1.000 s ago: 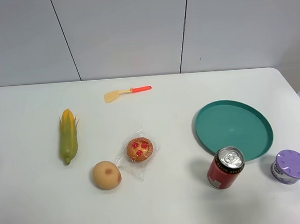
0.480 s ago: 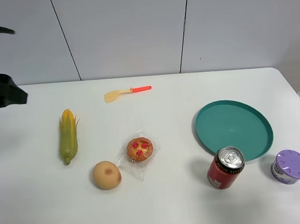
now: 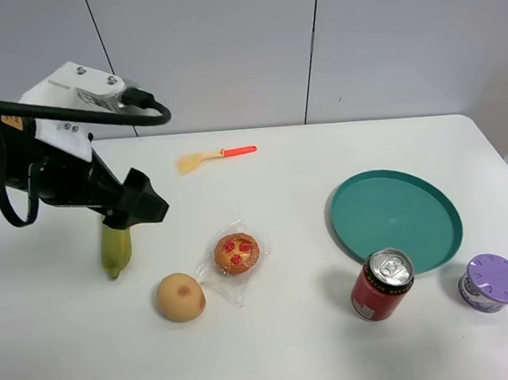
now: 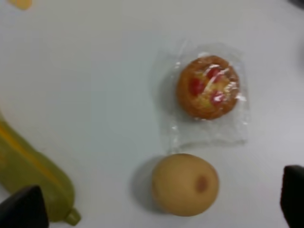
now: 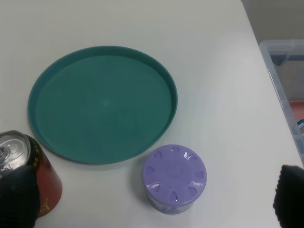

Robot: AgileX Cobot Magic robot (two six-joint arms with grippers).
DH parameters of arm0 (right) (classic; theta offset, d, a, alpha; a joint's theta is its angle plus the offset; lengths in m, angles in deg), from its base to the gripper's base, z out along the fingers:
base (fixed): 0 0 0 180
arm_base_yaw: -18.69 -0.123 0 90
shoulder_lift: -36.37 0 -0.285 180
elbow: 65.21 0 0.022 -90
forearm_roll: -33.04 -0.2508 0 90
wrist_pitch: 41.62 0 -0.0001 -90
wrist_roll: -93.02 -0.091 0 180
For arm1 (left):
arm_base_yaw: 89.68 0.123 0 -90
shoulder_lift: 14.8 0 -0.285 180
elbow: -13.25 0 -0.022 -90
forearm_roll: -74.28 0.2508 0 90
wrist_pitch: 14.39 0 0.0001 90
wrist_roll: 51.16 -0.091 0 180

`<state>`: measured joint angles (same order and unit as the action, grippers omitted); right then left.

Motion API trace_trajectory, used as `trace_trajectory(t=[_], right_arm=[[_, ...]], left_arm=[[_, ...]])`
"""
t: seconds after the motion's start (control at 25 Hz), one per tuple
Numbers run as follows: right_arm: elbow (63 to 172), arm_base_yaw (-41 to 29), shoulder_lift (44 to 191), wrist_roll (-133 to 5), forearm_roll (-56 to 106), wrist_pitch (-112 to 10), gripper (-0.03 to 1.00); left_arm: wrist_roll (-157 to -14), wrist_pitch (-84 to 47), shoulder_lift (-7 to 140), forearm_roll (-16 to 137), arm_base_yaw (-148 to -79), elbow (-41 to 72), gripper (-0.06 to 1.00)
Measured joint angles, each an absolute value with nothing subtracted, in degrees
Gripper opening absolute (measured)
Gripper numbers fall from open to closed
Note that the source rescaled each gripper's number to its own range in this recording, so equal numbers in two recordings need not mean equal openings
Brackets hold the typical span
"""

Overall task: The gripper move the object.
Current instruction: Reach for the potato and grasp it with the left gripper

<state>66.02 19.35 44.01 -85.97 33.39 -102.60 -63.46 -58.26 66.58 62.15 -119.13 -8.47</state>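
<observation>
left hand (image 3: 144, 207) up over the corn (image 3: 115, 249), fingers (image 4: 21, 209) wide apart, nothing between them. peach (image 3: 181, 297) on the table (image 3: 275, 347), reddish spot facing up, just beside the wrapped pastry (image 3: 236, 253), apart from the corn. right hand (image 5: 152, 197) spread wide too, empty, above the can (image 5: 42, 185) and purple cup (image 5: 175, 173) by the green plate (image 5: 102, 104).

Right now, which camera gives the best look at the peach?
The left wrist view: the peach sits close and unobstructed, its reddish spot clear. The exterior high view shows it whole but smaller, beside the wrapped pastry. The right wrist view does not show it.
</observation>
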Motion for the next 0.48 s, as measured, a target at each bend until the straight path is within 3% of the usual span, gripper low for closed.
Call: trace_trajectory(t=[0.24,0.48], right_arm=[[66.0,19.4,44.0,-86.0,33.4,-102.6,1.00],[66.0,19.4,44.0,-86.0,33.4,-102.6,1.00]], left_arm=[[-59.0,-59.5,66.6,62.1,-127.3,-8.5,1.00],[-58.7,-62.3,67.1,62.9,-131.2,-9.4,1.00]])
